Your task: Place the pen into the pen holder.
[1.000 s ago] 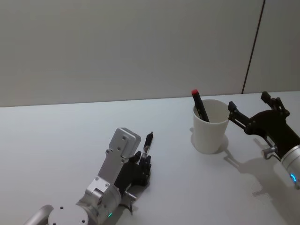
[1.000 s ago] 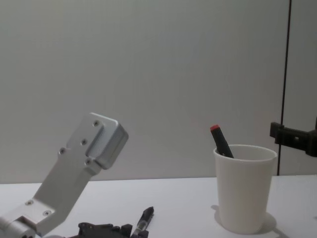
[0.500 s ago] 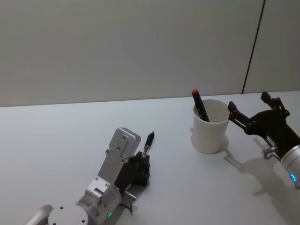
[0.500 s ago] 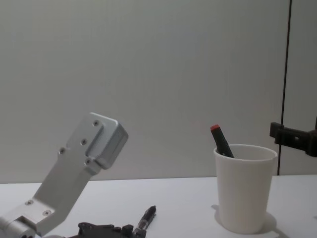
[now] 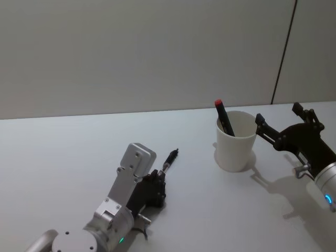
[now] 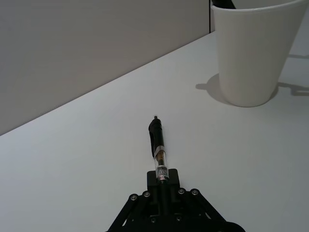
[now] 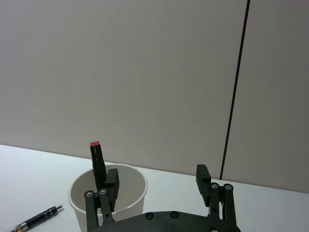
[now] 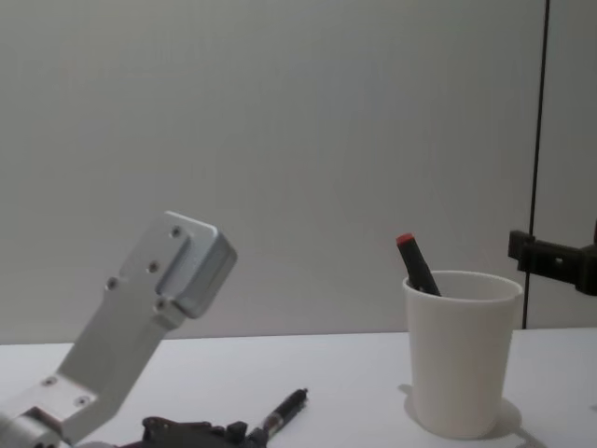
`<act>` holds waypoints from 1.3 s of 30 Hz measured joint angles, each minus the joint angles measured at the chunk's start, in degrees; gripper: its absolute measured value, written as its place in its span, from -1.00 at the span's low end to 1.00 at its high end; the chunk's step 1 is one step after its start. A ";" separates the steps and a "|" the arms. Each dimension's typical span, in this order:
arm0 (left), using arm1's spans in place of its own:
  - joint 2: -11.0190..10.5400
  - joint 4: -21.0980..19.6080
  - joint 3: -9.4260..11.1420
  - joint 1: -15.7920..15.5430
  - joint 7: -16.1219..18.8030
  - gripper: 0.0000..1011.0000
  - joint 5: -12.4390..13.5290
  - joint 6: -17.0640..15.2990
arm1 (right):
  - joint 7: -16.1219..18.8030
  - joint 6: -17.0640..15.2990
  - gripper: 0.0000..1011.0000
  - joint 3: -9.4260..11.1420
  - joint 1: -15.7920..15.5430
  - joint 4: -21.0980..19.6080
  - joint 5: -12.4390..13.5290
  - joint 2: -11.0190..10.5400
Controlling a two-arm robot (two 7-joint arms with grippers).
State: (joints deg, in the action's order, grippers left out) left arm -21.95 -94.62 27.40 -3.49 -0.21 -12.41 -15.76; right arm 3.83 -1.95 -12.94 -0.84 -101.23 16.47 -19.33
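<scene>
The left hand (image 5: 159, 178) is clenched on one end of the pen (image 5: 170, 159). The pen's free tip, ahead of that hand, has swung slightly rightward toward the pen holder (image 5: 236, 143), but the carry has yet to begin. The holder stands well right of it on the surface (image 5: 63, 157) and already contains a red-capped marker (image 5: 222, 116). Just past the holder waits the right hand (image 5: 277, 135), released.

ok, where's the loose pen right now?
In the head view the pen is left of the pen holder, low over the table, one end clamped in the left gripper; the right gripper sits open right of the holder.
</scene>
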 joint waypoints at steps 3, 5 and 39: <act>-0.22 0.15 -0.31 0.02 0.12 -0.73 0.21 0.74 | 0.00 0.00 0.98 0.00 0.00 0.00 0.00 0.00; -0.39 0.18 -0.61 -0.01 0.18 -0.73 0.27 1.09 | 0.00 0.00 0.98 -0.01 0.00 0.00 0.00 0.00; -1.05 -2.20 -4.71 -0.86 -4.44 -0.73 -7.81 20.62 | 0.00 0.00 0.98 -0.01 0.00 0.00 0.00 0.00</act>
State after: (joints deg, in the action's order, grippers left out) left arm -23.00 -96.82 22.69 -4.34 -4.65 -20.22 4.86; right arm 3.83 -1.95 -12.94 -0.84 -101.23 16.46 -19.34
